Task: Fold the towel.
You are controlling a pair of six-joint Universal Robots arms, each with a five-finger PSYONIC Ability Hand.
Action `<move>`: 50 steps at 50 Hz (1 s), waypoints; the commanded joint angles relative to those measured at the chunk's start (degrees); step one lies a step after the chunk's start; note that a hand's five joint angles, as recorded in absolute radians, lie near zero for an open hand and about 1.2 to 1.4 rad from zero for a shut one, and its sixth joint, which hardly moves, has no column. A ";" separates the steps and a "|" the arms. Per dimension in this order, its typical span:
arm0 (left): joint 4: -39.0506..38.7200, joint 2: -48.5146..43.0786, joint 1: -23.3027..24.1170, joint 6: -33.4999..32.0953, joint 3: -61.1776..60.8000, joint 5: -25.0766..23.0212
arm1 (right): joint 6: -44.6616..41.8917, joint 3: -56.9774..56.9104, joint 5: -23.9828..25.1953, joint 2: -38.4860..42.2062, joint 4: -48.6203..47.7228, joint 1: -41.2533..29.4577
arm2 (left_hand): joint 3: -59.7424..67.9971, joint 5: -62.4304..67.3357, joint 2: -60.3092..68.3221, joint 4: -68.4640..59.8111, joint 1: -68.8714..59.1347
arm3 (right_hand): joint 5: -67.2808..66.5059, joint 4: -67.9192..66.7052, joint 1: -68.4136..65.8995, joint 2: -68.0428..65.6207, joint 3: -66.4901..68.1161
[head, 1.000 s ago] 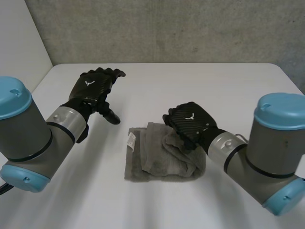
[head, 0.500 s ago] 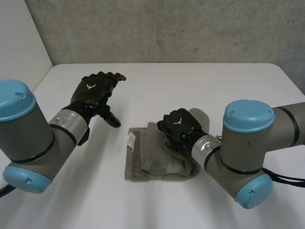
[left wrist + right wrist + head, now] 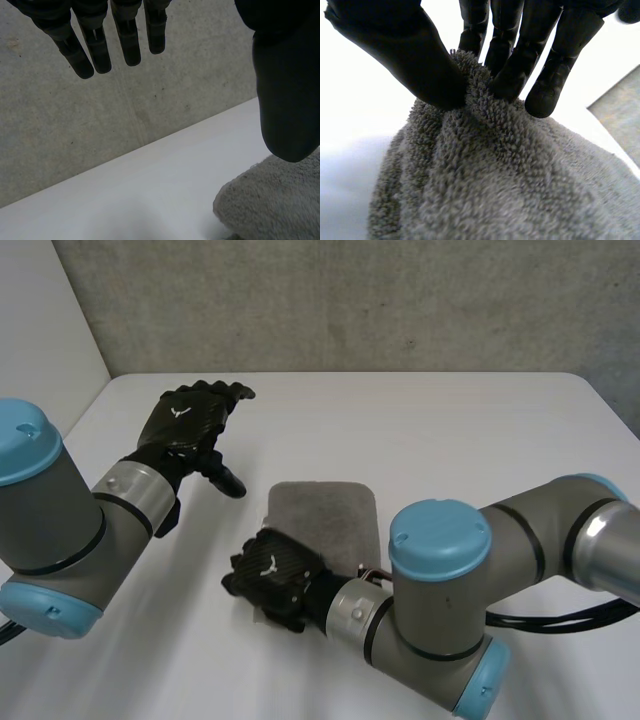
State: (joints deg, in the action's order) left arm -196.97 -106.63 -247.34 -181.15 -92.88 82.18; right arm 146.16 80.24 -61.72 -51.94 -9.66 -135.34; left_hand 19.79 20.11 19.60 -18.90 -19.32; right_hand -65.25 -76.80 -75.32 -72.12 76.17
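Change: my right hand (image 3: 272,575) has pulled the towel (image 3: 322,520) over itself, so it lies doubled and smooth.
Grip: right hand pinches its near edge.
Idle: left hand (image 3: 188,425), fingers apart, over the table's (image 3: 450,430) left side.
Place: towel mid-table.

White surface (image 3: 470,440), matte, its far corners rounded, set against a grey concrete wall (image 3: 350,300) showing faint pitting; a plain white panel (image 3: 40,320) adjoins that wall at far left.
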 commanded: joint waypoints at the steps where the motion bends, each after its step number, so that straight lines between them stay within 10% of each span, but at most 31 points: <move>1: -0.17 0.02 0.02 0.00 -0.11 -0.01 | -0.17 0.36 1.34 1.23 0.16 0.25 | -2.01 -12.32 -1.82 1.11 1.54 | -4.75 -3.20 -4.68 -7.88 3.83; 5: -0.96 -0.07 0.02 0.00 -0.19 -0.01 | 0.27 0.35 0.90 1.23 0.34 0.69 | -1.84 -12.15 -1.65 0.94 1.37 | -3.81 -2.26 -3.74 -6.94 2.89; 9: -0.96 -0.07 0.02 0.00 -0.46 0.08 | 2.28 1.49 0.55 -0.52 0.34 1.31 | -1.84 -12.15 -1.65 0.94 1.37 | 58.42 59.96 58.48 55.28 -59.34; 11: -0.96 -0.07 0.02 0.00 -0.46 0.08 | 3.95 2.28 0.46 -2.35 0.43 1.57 | -2.00 -12.32 -1.82 1.11 1.54 | 61.61 63.15 61.67 58.47 -62.53; 25: -0.88 -0.51 0.89 0.97 -0.63 1.49 | 12.58 8.26 -2.44 -12.48 17.38 12.90 | -2.17 -12.49 -1.99 1.28 1.71 | 65.25 66.80 65.32 62.12 -66.17; 36: -0.70 -6.04 5.37 4.49 -0.55 1.31 | 24.24 9.85 -3.41 -16.70 9.06 18.71 | -2.17 -12.49 -1.99 1.28 1.71 | 65.25 66.80 65.32 62.12 -66.17; 50: -0.35 -18.09 7.84 3.61 1.30 1.40 | 27.78 3.70 -12.55 -5.19 6.75 17.83 | -1.84 -12.15 -1.65 0.94 1.37 | 65.25 66.80 65.32 62.12 -66.17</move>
State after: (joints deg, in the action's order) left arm -197.50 -121.08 -239.90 -177.36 -92.45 83.48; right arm 174.16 87.52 -70.38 -63.82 -3.38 -117.15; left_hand 19.79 20.11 19.61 -18.90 -19.32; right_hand -3.57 -14.64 -13.19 -14.27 14.29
